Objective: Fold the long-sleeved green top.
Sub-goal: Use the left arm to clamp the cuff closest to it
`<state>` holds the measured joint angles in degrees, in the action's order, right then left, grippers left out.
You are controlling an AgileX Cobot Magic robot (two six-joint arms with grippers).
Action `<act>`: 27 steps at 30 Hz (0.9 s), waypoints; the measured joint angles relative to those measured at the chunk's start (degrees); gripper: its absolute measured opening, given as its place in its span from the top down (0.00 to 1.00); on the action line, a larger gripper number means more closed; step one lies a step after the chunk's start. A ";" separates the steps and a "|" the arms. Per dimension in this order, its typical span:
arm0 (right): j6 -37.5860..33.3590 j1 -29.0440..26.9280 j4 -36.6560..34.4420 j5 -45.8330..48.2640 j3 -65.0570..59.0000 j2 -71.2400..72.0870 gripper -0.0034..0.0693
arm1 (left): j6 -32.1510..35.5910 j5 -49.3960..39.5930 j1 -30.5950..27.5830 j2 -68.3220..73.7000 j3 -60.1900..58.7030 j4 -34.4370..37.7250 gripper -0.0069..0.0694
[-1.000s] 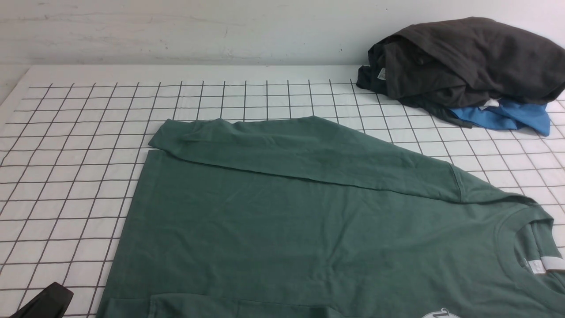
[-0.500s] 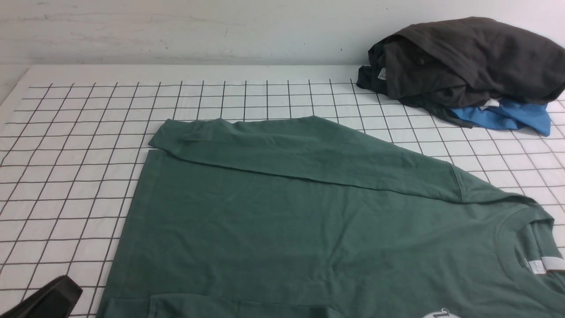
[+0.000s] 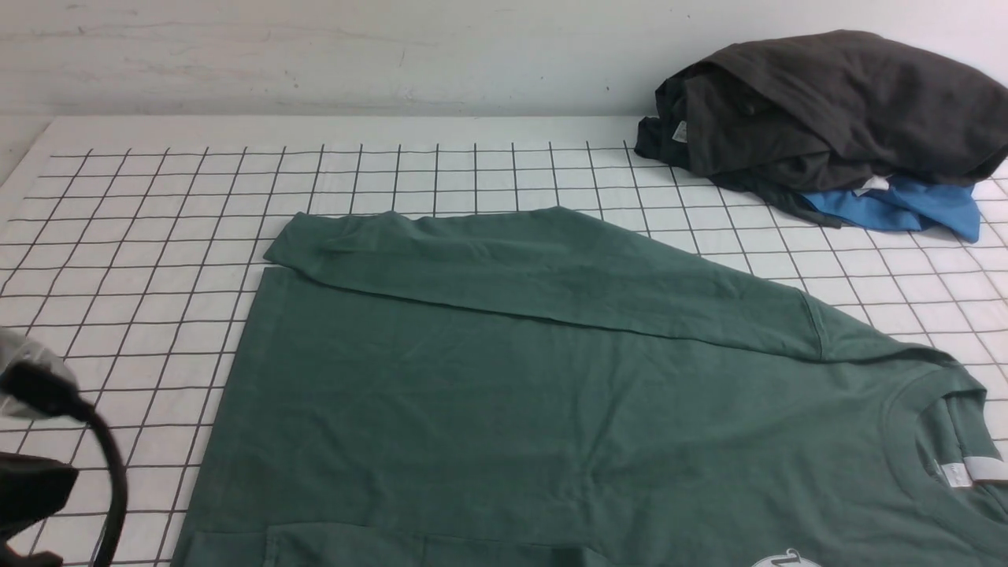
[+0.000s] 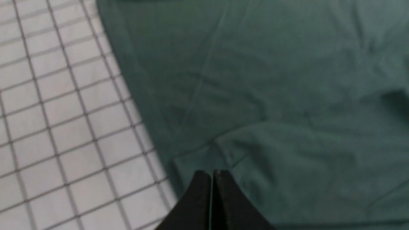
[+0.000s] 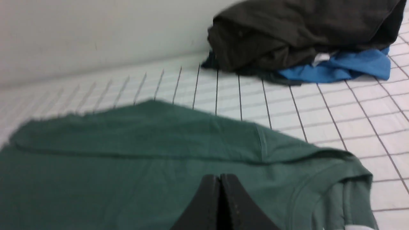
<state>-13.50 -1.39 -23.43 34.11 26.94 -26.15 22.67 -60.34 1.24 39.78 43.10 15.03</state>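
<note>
L arm (image 3: 35, 488) rose at near-L edge vs earlier; green long-sleeved top (image 3: 512, 378) unmoved, flat on grid table (image 3: 118, 236), far sleeve folded across. L gripper (image 4: 211, 173) & R gripper (image 5: 219, 176) pressed together, empty.

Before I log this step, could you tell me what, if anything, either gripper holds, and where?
Nothing is held: the left gripper and right gripper have their fingers shut together, with none of the green long-sleeved top between them.

Pale wall (image 3: 315, 55) behind gridded table (image 3: 142, 236)
</note>
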 joint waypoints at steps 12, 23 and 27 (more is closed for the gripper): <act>-5.39 16.41 1.60 28.10 15.69 -23.79 0.97 | -10.37 -2.92 14.97 26.45 3.89 -10.33 0.70; -6.59 20.70 4.50 30.60 15.69 -24.83 0.97 | -11.21 5.12 15.02 43.12 4.18 -9.79 0.28; -6.59 20.70 4.62 30.60 15.69 -24.85 0.97 | -11.21 8.27 15.02 48.32 4.29 -9.79 0.27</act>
<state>-20.10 19.32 -18.81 64.71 42.63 -51.01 11.46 -52.07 16.26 88.09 47.39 5.24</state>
